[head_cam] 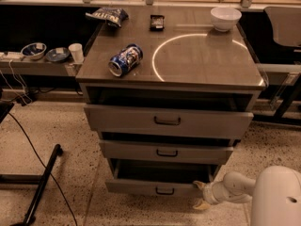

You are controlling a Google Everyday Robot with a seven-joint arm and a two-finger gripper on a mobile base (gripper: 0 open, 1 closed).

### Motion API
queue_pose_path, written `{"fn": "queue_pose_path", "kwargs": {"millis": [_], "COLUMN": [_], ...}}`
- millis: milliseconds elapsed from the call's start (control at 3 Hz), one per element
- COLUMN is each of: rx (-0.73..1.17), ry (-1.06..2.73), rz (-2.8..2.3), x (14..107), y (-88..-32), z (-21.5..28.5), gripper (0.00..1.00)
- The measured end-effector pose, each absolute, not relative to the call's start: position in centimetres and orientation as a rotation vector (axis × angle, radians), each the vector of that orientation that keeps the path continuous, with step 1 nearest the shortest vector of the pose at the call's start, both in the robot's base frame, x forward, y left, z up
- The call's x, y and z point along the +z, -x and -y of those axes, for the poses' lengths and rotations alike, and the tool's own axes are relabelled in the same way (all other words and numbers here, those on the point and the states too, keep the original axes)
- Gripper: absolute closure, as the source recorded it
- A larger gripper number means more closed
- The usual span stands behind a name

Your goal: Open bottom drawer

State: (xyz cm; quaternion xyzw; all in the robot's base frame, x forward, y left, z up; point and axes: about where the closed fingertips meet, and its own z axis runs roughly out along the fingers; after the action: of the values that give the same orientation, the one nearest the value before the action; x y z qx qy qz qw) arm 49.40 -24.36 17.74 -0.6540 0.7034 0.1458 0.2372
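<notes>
The bottom drawer [155, 187] is the lowest of the grey cabinet's three drawers. It has a flat grey front and a small dark bar handle [164, 190], and it stands pulled out a little, with a dark gap above its front. My gripper [201, 195] is at the drawer's right front corner, low near the floor, on the end of my white arm [235, 188]. Its two pale fingers [199, 185] are spread apart and hold nothing.
The middle drawer [167, 151] and top drawer [168, 120] also stand slightly out. On the cabinet top lie a blue can [125, 60], a chip bag [107, 15], a dark small object [157, 21] and a white bowl [225, 18]. Bowls and a cup [75, 52] sit on the left shelf.
</notes>
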Motion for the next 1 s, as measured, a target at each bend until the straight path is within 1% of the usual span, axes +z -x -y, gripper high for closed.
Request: {"fn": "queue_pose_path", "kwargs": {"millis": [667,1000], "rx": [0.416,0.369], "ry": [1.820,1.860], "rz": [-1.867,-1.810], "x": [19.5,22.1], "y": [-46.5,-45.9], "z": [24.2,23.4], "gripper": [0.43,0.41]}}
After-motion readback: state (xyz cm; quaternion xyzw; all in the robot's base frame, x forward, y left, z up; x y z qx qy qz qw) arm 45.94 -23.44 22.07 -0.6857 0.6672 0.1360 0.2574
